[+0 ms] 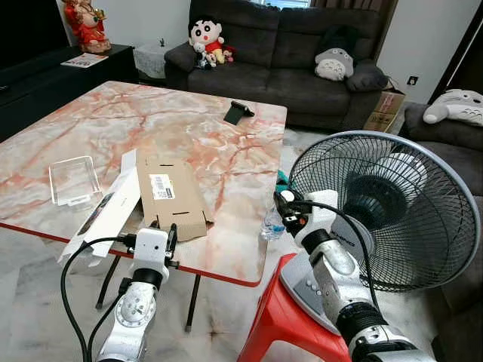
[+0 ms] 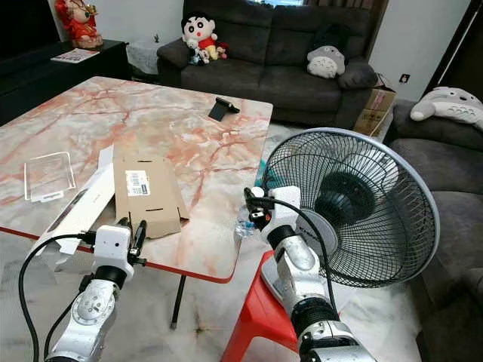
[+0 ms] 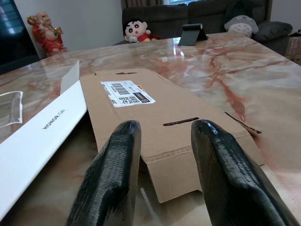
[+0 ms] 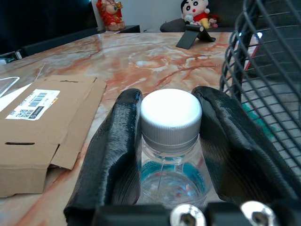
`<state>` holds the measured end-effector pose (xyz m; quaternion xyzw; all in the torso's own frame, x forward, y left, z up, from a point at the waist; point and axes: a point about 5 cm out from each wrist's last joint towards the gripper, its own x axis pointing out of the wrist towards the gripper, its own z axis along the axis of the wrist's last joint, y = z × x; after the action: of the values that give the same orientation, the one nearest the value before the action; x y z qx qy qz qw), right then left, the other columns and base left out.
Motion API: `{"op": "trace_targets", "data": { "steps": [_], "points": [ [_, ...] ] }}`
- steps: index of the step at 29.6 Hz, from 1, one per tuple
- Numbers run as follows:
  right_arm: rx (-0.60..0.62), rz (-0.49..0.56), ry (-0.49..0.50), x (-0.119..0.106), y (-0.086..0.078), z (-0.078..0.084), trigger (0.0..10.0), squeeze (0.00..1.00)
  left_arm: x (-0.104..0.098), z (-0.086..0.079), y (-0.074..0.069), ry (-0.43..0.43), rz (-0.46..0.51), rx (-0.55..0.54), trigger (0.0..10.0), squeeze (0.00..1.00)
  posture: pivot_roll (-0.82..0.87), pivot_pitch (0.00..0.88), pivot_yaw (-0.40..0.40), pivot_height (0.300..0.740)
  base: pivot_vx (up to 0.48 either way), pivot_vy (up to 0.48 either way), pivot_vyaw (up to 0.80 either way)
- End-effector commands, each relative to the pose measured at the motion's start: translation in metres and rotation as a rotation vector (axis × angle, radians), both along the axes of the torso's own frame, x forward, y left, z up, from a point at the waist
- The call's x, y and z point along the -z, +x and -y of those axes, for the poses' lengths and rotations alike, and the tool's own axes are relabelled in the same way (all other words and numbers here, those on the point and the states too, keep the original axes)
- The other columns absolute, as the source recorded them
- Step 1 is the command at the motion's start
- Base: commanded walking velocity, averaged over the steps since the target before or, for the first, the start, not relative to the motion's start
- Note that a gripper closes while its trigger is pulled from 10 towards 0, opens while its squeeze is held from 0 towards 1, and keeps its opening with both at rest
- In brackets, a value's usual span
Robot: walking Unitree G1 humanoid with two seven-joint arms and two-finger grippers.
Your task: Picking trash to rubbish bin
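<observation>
Bottle (image 4: 170, 141), clear plastic with a white cap, clamped at the neck between the two black fingers (image 4: 113, 150) of the right gripper (image 1: 285, 219), held upright just off the near right edge of the marble table (image 1: 189, 128), between that edge and the grille of a standing fan (image 1: 385, 211). Fan seated on a red plastic stool (image 1: 279, 324) beside the table's near right corner.

Left gripper (image 3: 169, 174) poised over the near edge, fingers apart and closed on nothing, pointing at a flattened cardboard box (image 1: 172, 194) with a white shipping label. Box lying near the middle of the near edge, one flap stopping short of that edge. Long white carton (image 1: 106, 215) touching the box's left side, overhanging the near edge. Clear plastic tray (image 1: 74, 179) farther toward the left edge, apart from the carton. Small black stand (image 1: 238, 111) near the far right corner.

Dark sofa (image 1: 302, 60) with plush toys beyond the far edge.
</observation>
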<state>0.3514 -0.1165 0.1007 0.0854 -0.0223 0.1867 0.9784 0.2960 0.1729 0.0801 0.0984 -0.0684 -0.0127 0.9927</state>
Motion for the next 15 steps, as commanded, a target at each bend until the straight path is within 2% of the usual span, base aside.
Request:
{"op": "trace_targets", "data": {
  "steps": [1,15],
  "points": [
    [0.011,0.025,0.017,-0.004,0.001,0.000,10.0,0.00,-0.001,0.004,0.002,0.006,0.004,0.021,10.0,0.00,0.06,0.000,-0.076,0.740,-0.311,0.000,0.00],
    [-0.024,0.075,0.029,-0.015,0.002,-0.010,10.0,0.00,-0.002,0.005,0.002,-0.004,0.014,0.023,10.0,0.00,0.06,0.000,-0.078,0.740,-0.315,0.000,0.00]
  ]
}}
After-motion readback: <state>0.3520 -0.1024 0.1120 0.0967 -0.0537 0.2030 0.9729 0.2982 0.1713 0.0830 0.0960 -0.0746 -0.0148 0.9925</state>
